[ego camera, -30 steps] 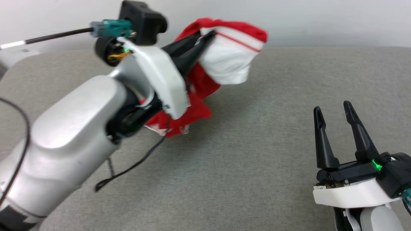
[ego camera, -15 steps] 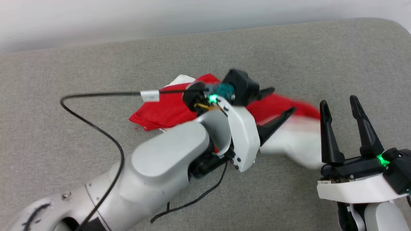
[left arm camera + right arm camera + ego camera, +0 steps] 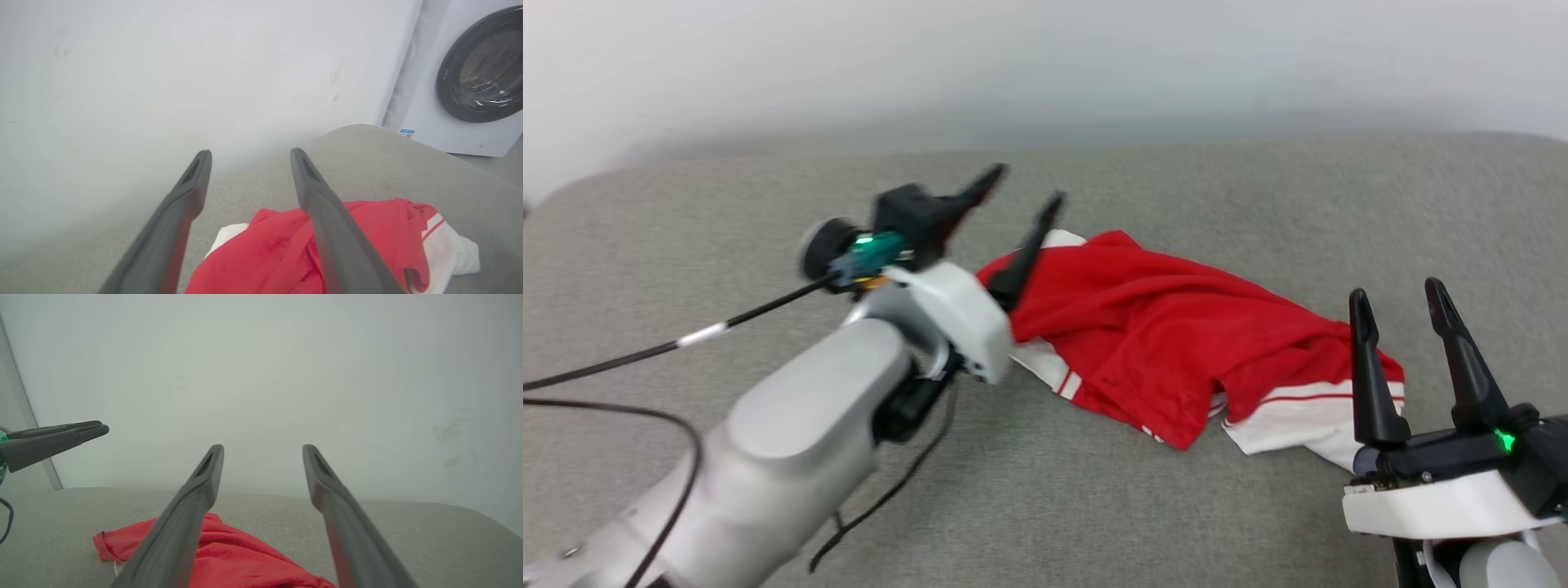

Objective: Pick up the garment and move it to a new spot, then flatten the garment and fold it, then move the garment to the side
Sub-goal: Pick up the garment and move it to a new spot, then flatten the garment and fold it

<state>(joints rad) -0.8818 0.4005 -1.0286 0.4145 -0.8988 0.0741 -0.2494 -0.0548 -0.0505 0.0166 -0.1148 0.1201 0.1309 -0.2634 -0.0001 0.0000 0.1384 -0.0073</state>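
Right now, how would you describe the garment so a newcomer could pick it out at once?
On the wide grey fabric-covered surface under the pale wall, a red soft-fabric T-shirt with white short sleeves lies crumpled between the left gripper and the right gripper. Its bright red cloth and red-and-white striped sleeve seams set it apart from both grippers and the grey surface.

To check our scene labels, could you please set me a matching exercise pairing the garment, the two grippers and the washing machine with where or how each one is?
Things:
1. garment
2. left gripper
3. right gripper
4. washing machine

Places or states:
A. open, at the head view's lower right
B. white, with a round dark door
C. crumpled on the grey surface
D. open and empty, at the garment's left end in the head view

Pairs: 1-C, 2-D, 3-A, 4-B
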